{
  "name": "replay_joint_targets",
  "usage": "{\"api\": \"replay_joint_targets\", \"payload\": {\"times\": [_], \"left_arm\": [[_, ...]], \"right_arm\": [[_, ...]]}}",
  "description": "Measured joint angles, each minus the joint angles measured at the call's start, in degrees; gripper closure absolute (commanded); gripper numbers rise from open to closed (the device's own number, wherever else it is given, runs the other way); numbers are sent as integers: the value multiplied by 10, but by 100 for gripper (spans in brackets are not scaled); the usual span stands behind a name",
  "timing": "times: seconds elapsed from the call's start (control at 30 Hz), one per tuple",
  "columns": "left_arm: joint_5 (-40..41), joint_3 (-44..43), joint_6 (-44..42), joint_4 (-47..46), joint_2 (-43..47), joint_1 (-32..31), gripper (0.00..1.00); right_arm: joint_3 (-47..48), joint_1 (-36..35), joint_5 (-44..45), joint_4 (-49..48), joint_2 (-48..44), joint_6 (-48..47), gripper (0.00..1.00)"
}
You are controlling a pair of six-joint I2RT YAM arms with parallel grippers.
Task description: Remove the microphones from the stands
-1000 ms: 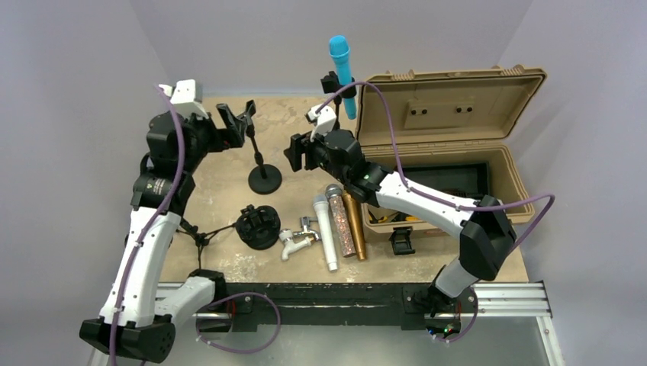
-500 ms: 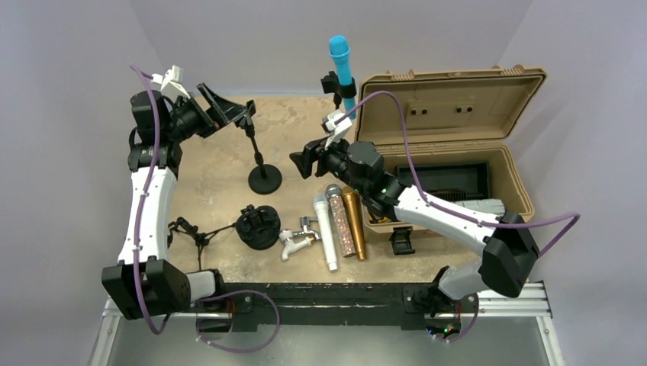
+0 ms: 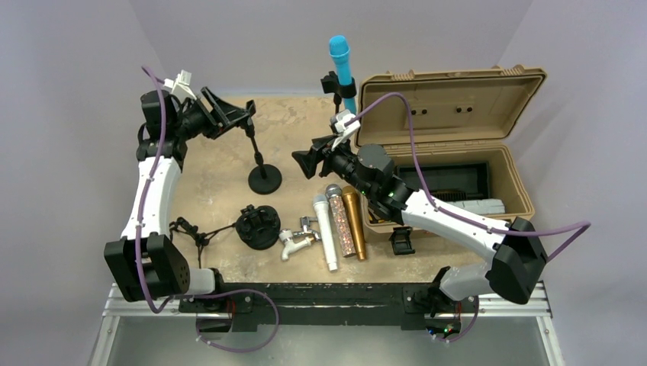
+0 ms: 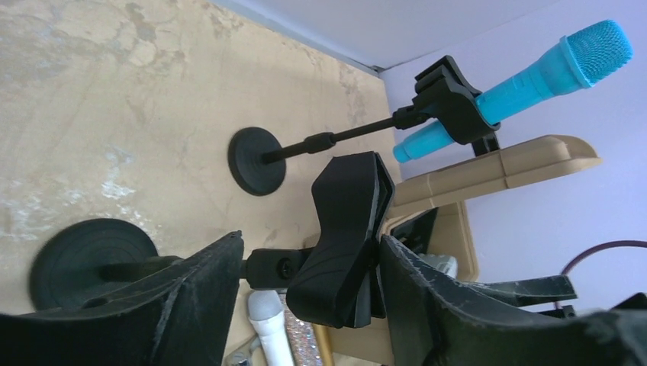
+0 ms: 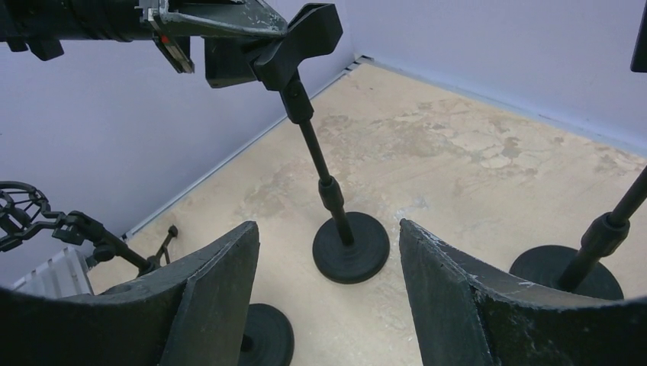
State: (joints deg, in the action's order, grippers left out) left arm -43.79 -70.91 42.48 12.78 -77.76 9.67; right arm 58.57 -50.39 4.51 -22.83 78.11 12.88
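Note:
A blue microphone [image 3: 341, 65] stands tilted in the clip of a black stand [image 3: 333, 84] at the back, beside the case. It also shows in the left wrist view [image 4: 549, 72]. A second black stand [image 3: 264, 180] holds nothing. My left gripper [image 3: 229, 114] is open and straddles this empty stand's clip [image 4: 347, 236]; one finger [image 4: 427, 305] touches the clip, the other stands apart from it. My right gripper [image 3: 309, 162] is open and empty, raised between the two stands and about level with their clips. In its own view [image 5: 328, 225] it looks down at the empty stand's base [image 5: 351, 248].
An open tan case [image 3: 450, 99] stands at the right. White [image 3: 326, 229], glitter [image 3: 341, 221] and gold [image 3: 355, 221] microphones lie to the left of it. A black shock mount [image 3: 257, 226] and a white fitting [image 3: 294, 242] lie near the front.
My left arm has come down a little and its gripper has moved right, onto the empty stand's clip. My right gripper has shifted a little to the right and turned.

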Motion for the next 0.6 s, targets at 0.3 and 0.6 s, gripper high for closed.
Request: {"api": "replay_joint_targets", "payload": {"times": [0.3,0.6], "left_arm": [[-7,32,-2,-49,9,-4,58],[48,132,-35,-40,3,-27,60]], "right_arm": [[-2,0,-10,-13,5,0,34],[-7,0,-11,-17,27,0,34]]}}
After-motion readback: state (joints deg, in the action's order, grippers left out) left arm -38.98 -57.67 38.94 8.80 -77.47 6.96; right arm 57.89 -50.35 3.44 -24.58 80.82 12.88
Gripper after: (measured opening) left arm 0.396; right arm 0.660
